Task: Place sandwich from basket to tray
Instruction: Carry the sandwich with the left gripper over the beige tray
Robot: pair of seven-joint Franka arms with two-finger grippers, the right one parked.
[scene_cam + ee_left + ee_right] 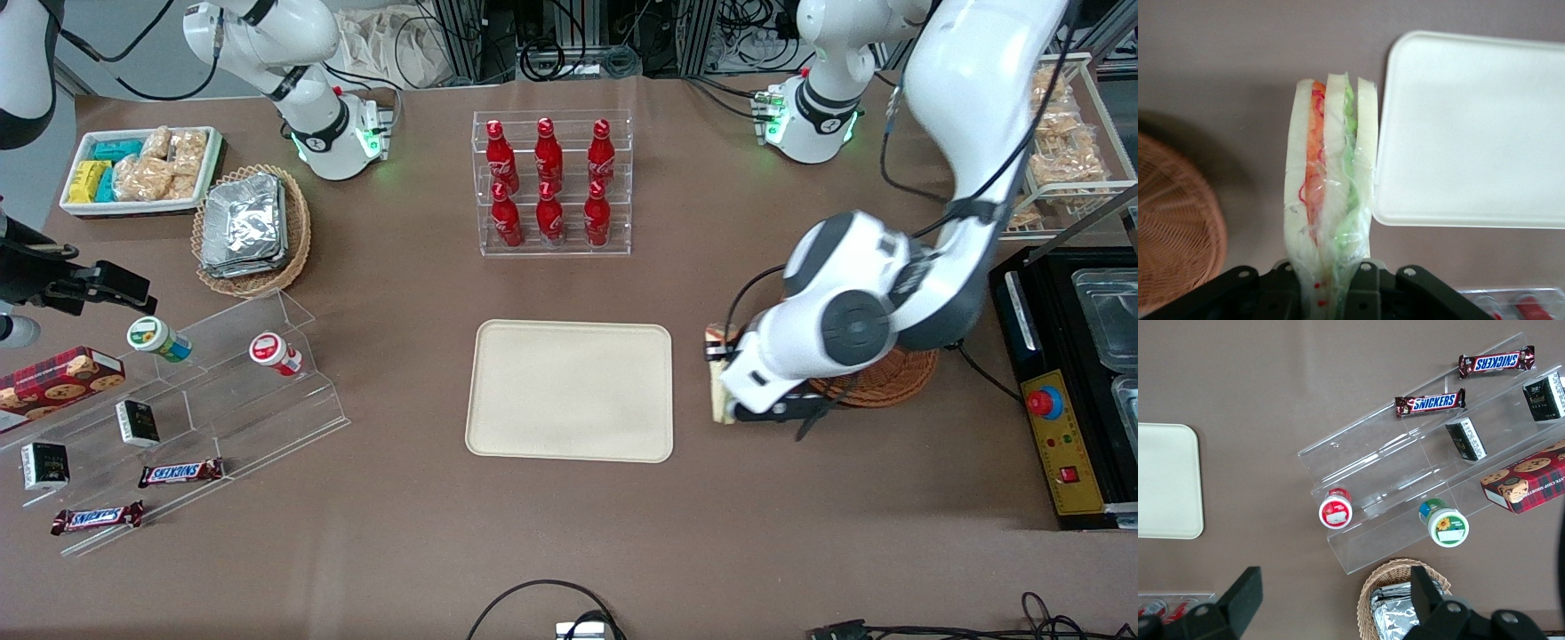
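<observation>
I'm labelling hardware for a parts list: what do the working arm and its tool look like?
The left arm has glossy white rounded shells, dark grey joint discs, black cables along it, and a base ring lit green. Its tool, between basket and tray, is black with screw heads.

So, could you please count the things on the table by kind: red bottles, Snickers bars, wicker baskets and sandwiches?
Red bottles: 6
Snickers bars: 2
Wicker baskets: 2, the reddish-brown basket and the tan basket with foil packs
Sandwich: 1, held in the gripper between basket and tray
Total: 11
</observation>
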